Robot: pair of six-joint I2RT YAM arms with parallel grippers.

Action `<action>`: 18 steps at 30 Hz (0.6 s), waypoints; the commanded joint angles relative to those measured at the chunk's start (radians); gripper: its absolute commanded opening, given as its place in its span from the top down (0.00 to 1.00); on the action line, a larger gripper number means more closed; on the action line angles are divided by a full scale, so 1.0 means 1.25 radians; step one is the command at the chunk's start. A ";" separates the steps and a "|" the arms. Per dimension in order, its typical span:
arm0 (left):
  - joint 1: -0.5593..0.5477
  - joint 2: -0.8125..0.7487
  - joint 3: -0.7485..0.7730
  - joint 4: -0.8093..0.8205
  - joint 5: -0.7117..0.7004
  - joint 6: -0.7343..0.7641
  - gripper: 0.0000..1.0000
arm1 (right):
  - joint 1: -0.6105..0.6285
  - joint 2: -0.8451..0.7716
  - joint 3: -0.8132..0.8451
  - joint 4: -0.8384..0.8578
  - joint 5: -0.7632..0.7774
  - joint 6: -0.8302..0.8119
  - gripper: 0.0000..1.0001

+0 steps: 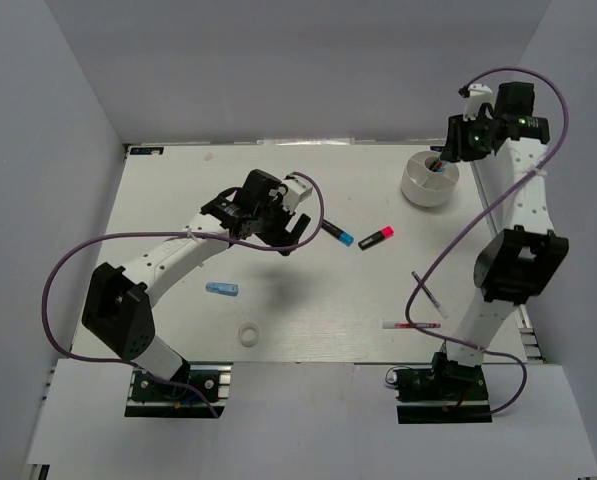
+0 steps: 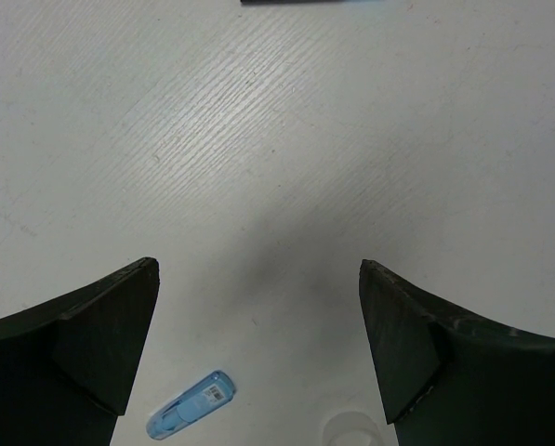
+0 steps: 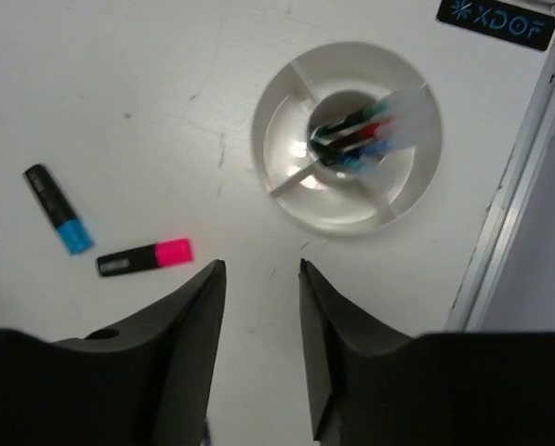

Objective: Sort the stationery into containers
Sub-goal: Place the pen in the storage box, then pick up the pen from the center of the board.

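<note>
Work surface: a white table [image 1: 278,310] boxed in by plain grey walls [image 1: 58,120].

Left arm: I see it bent at the elbow and reaching toward the middle of the table, wrist camera tilted forward and down. The left gripper [image 2: 258,269] hangs above the surface with its jaws spread wide and nothing between them. One light-blue tube [image 2: 189,407] lies on the table just behind the left finger [image 2: 100,344], apart from it. One white tape ring [image 1: 247,333] lies back near the right finger, only faintly visible from the wrist. Ahead of the jaws, one blue-capped marker [image 1: 338,234] lies flat on the table.

Centre: one pink-capped marker [image 1: 376,238] lies just beside the blue-capped one, not touching it.

Right arm: it is stretched up along the right edge to the far corner, wrist bent down. The right gripper [image 3: 258,274] has its jaws a narrow gap apart, with bare table showing through and nothing gripped. One round white dish [image 3: 277,102] with inner dividers stands ahead of the jaws. Several pens [image 3: 375,130] lean in its centre well. I make out red and blue among them, but they are too blurred to count. Beside this arm's lower links, two thin pens lie on the table: one diagonal pen [image 1: 428,293] and one red pen [image 1: 410,325].
</note>
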State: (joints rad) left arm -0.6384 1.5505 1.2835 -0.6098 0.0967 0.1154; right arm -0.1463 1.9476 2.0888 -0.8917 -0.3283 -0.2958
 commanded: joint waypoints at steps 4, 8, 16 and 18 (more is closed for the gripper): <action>0.003 -0.030 -0.022 0.004 0.001 0.006 0.02 | -0.009 -0.315 -0.354 -0.070 -0.057 -0.145 0.62; 0.003 -0.029 -0.034 0.004 0.048 0.005 0.02 | -0.013 -0.414 -0.581 -0.062 -0.027 -0.179 0.61; 0.010 -0.018 -0.020 -0.005 0.145 0.005 0.02 | -0.001 -0.466 -0.872 0.035 -0.007 -0.181 0.62; 0.010 -0.013 -0.023 0.001 0.145 -0.001 0.02 | 0.010 -0.461 -0.897 0.063 0.006 -0.177 0.64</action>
State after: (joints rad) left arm -0.6315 1.5490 1.2472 -0.6205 0.2283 0.1215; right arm -0.1471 1.3834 0.9863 -0.9089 -0.3401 -0.5026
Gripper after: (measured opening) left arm 0.976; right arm 0.369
